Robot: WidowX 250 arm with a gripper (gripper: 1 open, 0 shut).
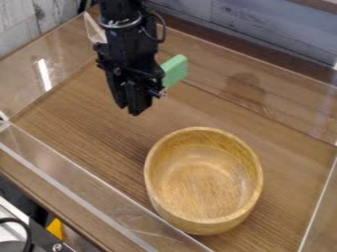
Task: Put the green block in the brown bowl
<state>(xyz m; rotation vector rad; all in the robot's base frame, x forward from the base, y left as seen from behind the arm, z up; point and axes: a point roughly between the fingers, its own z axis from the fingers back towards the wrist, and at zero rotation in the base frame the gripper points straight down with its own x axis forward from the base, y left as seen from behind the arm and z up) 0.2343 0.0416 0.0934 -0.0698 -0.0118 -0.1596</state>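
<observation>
The black gripper (136,103) hangs above the wooden tabletop, pointing straight down, shut on the green block (172,70). One end of the block sticks out to the right of the fingers; the rest is hidden behind them. The block is clear of the table. The brown bowl (198,133), large, round and light wood, stands on the table to the lower right of the gripper, upright with nothing in it. The gripper is up and to the left of the bowl's rim, not over it.
Clear plastic walls (79,202) enclose the wooden table (79,138) on the front, left and back. A grey tiled wall (263,25) runs behind. Black cables (16,236) lie outside the front wall at the lower left.
</observation>
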